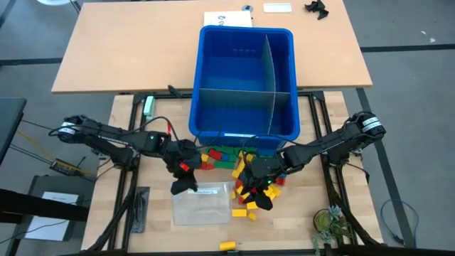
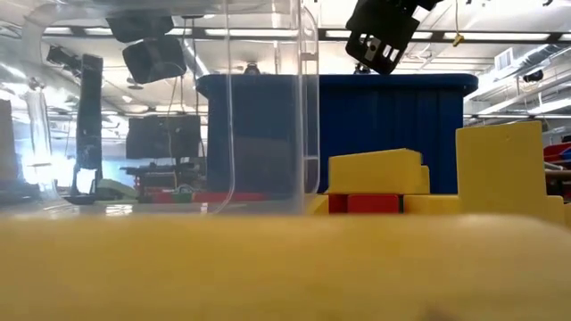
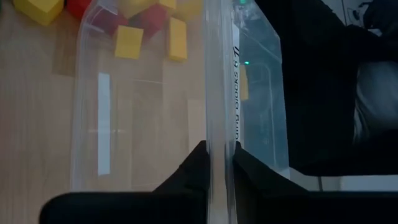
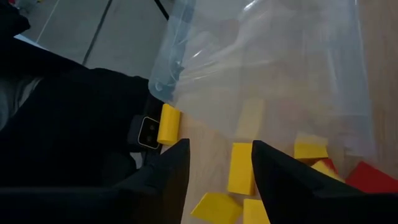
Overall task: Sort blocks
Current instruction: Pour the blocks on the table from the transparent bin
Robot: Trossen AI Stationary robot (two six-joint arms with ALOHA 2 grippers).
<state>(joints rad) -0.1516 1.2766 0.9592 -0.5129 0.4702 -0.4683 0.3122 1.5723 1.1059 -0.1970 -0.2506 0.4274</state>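
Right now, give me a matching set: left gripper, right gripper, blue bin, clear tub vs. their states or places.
Things:
1. left gripper
2. right gripper
3. blue bin
4. clear tub

States or places:
A. lies on the table in front of the blue bin
B. fingers apart above a yellow block
C. split by dividers, far side
D. fingers pinching a clear wall

Pairs: 1-D, 2-B, 3-C, 4-A

red, yellow, green blocks (image 1: 245, 186); blue bin (image 1: 245, 78); clear tub (image 1: 202, 203).

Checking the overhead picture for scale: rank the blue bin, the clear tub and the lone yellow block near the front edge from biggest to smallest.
1. Blue bin, by far the largest.
2. Clear tub.
3. Lone yellow block, the smallest.
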